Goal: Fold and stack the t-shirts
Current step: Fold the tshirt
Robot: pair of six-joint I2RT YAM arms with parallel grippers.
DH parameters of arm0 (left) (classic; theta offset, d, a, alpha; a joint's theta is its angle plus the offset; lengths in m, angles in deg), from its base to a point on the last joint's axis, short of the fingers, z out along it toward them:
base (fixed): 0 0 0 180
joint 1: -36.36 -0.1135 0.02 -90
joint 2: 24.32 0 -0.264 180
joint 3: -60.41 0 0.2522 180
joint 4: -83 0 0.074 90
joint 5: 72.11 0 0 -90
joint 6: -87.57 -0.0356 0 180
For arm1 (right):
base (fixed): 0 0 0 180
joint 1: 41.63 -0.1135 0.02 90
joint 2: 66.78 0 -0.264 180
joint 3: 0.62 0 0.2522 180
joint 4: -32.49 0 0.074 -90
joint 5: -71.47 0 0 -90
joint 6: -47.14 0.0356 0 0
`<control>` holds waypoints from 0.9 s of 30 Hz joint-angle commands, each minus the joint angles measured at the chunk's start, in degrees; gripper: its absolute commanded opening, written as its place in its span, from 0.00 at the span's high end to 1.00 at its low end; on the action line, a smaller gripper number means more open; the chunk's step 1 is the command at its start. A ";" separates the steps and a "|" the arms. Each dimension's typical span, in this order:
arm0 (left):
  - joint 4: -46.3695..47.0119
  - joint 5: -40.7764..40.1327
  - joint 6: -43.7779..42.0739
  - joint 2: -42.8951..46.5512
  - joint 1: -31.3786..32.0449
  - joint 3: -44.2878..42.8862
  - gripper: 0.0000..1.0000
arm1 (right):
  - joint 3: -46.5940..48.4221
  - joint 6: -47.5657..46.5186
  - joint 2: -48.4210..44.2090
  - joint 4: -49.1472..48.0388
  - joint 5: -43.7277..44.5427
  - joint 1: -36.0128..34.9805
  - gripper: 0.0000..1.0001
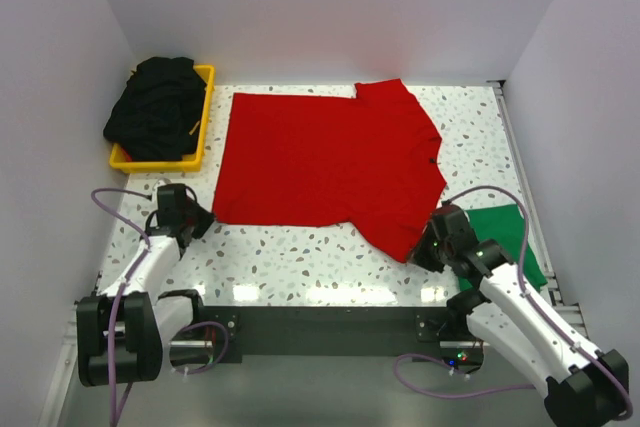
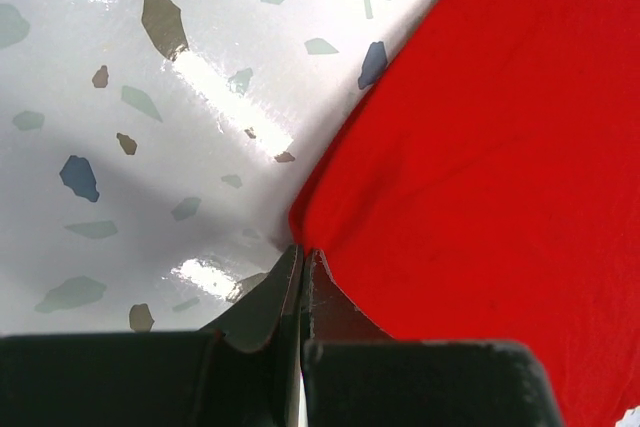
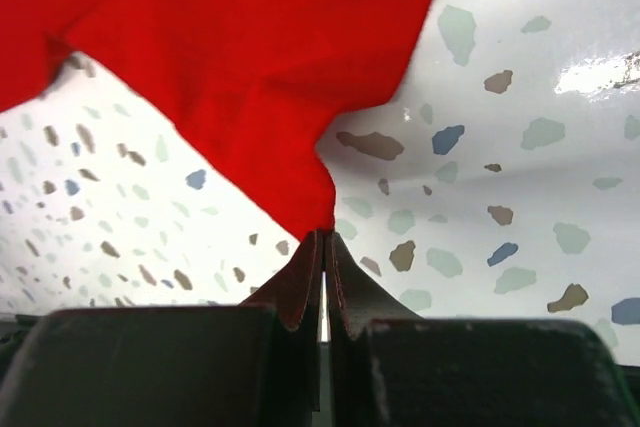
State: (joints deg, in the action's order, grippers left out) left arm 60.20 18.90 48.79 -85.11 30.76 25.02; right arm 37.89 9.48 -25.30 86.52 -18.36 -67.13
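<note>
Red shirt: bright red short-sleeved cloth t-shirt [image 1: 325,162], spread flat across the middle of the white speckled surface [image 1: 300,262], hem to my left, collar to my right.
Sleeves: one points to the far edge, the other to the near edge.
Left jaws: clenched on the near hem corner of the red shirt; in the left wrist view the fingertips [image 2: 268,302] meet with the cloth corner [image 2: 480,147] running into them.
Right jaws: clenched on the tip of the near sleeve; in the right wrist view the fingertips [image 3: 300,287] are pressed together and the red point [image 3: 250,77] ends right at them.
Cloth at both grips: low, at or just off the surface; I cannot tell which.
Green shirt: flat green cloth t-shirt [image 1: 510,232] at the near right of the surface, partly behind my right arm, just beside the red sleeve.
Black shirts: dark crumpled heap [image 1: 155,107] in a yellow plastic tray [image 1: 204,117] at the far left corner, well apart from both jaws.
</note>
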 commanded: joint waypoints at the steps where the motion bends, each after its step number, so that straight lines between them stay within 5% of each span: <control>1: -1.42 -0.84 -1.39 2.34 0.07 -1.49 1.00 | 4.25 -1.97 -3.06 7.09 1.24 -0.26 1.00; 27: -13.90 -5.94 -3.41 13.60 -0.02 -3.86 1.00 | 19.72 -5.23 -15.55 25.91 3.44 -0.26 1.00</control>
State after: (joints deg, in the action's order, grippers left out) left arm 47.13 14.64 47.26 -72.72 30.76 23.69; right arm 54.16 5.57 -40.69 110.24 -16.26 -67.13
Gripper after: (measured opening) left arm 0.018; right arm 0.010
